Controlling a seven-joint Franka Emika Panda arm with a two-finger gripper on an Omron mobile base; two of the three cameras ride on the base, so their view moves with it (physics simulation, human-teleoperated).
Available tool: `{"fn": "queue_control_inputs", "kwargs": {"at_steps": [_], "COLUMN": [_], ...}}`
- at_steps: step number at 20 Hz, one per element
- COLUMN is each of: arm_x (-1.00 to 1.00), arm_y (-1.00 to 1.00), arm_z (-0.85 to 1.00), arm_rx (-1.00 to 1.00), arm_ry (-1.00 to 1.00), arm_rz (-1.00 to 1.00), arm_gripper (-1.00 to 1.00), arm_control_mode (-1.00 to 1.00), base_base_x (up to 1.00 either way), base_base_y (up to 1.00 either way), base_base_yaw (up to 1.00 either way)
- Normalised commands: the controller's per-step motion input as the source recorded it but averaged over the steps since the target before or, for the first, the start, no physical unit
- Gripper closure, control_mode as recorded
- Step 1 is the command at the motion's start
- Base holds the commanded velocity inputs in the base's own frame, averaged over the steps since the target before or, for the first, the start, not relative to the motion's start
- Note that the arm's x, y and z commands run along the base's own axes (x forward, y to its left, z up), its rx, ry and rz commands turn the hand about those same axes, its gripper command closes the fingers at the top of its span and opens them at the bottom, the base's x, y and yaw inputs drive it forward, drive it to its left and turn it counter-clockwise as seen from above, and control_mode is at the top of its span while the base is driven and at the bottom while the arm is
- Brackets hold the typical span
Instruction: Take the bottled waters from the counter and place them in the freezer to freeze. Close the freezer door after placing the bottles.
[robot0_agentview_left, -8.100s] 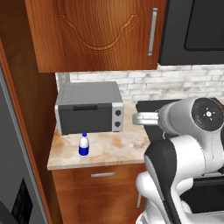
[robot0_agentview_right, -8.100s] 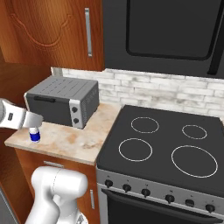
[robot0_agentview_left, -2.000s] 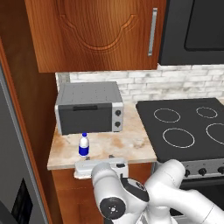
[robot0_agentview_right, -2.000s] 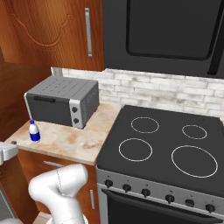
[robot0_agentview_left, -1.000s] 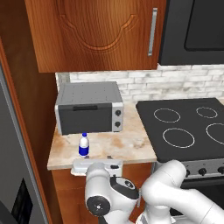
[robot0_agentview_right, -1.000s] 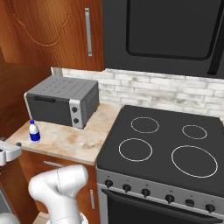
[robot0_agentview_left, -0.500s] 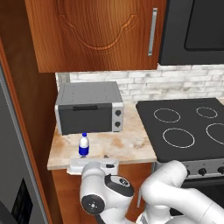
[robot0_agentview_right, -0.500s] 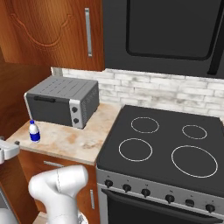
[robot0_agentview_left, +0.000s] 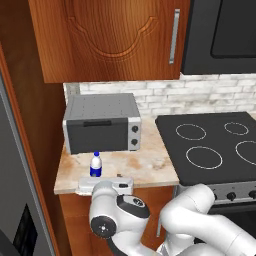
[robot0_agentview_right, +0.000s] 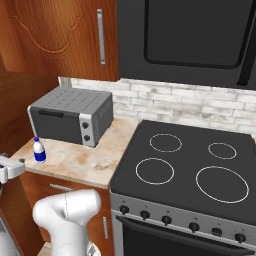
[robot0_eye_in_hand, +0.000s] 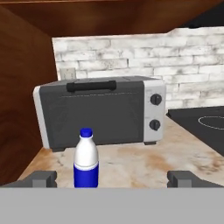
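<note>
One bottled water (robot0_eye_in_hand: 86, 158), white with a blue label and blue cap, stands upright on the beige counter (robot0_agentview_left: 145, 172) near its front left corner, in front of the toaster oven. The same bottle (robot0_agentview_left: 95, 165) is also in the left base view and, as a small bottle (robot0_agentview_right: 39, 150), in the right base view. My gripper (robot0_eye_in_hand: 113, 179) is open, level with the counter's front edge and just short of the bottle, which sits left of centre between the fingertips (robot0_eye_in_hand: 42, 178). From the left base view the gripper (robot0_agentview_left: 105, 184) is directly below the bottle. The grey freezer (robot0_agentview_left: 12, 190) fills the far left of that view.
A grey toaster oven (robot0_agentview_left: 102, 122) stands close behind the bottle. A brown wooden side panel (robot0_agentview_left: 40, 125) walls the counter's left end. The black stovetop (robot0_agentview_left: 215, 145) lies to the right, with wooden upper cabinets (robot0_agentview_left: 110, 35) overhead.
My hand has crept slightly left and up along the counter's front edge toward the bottle. The bottle has not moved and the jaws have stayed wide.
</note>
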Motion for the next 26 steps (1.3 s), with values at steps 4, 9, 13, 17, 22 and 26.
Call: {"fn": "queue_control_inputs", "kwargs": {"at_steps": [4,9,13,17,22,26], "arm_x": [0.13,0.13,0.16,0.25,0.25,0.22], "arm_y": [0.00,0.00,0.00,0.00,0.00,0.02], "arm_z": [-0.06,-0.12,-0.21,-0.13,-0.09,-0.10], "arm_rx": [0.00,0.00,0.00,0.00,0.00,0.00], "arm_ry": [0.00,0.00,0.00,0.00,0.00,0.00], "arm_rz": [0.00,0.00,0.00,-0.01,0.00,0.00], "arm_gripper": [-1.00,-1.00,-1.00,-1.00,-1.00,-1.00], "arm_control_mode": [-1.00,-1.00,-1.00,-1.00,-1.00,-1.00], "base_base_x": [0.00,0.00,0.00,0.00,0.00,0.00], "base_base_y": [0.00,0.00,0.00,0.00,0.00,0.00], "base_base_yaw": [0.00,0.00,0.00,0.00,0.00,0.00]}}
